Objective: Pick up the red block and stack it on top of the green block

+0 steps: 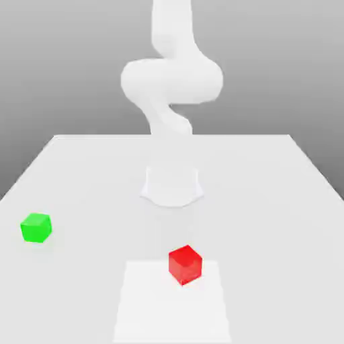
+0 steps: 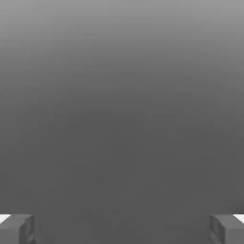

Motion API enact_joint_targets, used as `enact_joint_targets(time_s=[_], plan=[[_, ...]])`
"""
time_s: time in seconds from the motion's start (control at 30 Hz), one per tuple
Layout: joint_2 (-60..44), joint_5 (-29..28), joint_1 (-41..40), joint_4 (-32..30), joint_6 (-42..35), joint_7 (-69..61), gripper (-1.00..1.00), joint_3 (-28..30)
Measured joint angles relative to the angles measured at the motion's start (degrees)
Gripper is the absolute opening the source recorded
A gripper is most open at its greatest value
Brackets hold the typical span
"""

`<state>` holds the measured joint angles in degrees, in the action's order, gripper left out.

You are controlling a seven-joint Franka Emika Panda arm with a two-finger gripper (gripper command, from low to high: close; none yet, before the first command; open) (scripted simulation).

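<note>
The gripper (image 2: 122, 228) stands wide apart with nothing between its fingers (image 2: 19, 228), the two grey tips sitting at opposite edges of the hand view with only a plain grey backdrop behind the gap. Beyond it, in the exterior view, the white arm (image 1: 171, 80) rises and curls above its round base (image 1: 171, 187) at the middle of the pale surface (image 1: 269, 201). The red block (image 1: 185, 264) rests flat on a slightly brighter square patch (image 1: 141, 302) of that surface, in front of the base and a touch toward the exterior view's right, turned so that one corner edge faces the camera. The green block (image 1: 35, 227) sits well apart from it, far toward the exterior view's left near the surface's edge, with open ground between the two. Neither cube is touched. The red block looks a small, rigid, matte cube, probably light and not likely to deform or break, and its flat parallel faces should give a sure hold. The sensible place to take it appears to be across two opposite side faces, about mid-height, with the fingers squared to those faces rather than across the corners, since a diagonal pinch could twist it. Its smooth finish suggests a firm, centred squeeze would help keep it level for setting down on the equally small top of the green block.
</note>
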<state>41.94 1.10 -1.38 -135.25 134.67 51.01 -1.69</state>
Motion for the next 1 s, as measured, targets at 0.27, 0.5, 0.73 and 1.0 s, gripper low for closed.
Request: enact_joint_targets(time_s=[0.27,0.5,0.73,1.0], plan=[[-14.29,3.23,-4.53,-12.30,10.48,19.32,0.00,-6.60],[-26.25,4.52,-7.71,-22.62,19.27,36.51,0.00,-11.94],[-38.92,1.55,-10.00,-30.69,28.82,53.36,0.00,-14.81],[-52.78,-12.22,-2.48,-29.01,40.29,63.83,-1.00,-3.74]])
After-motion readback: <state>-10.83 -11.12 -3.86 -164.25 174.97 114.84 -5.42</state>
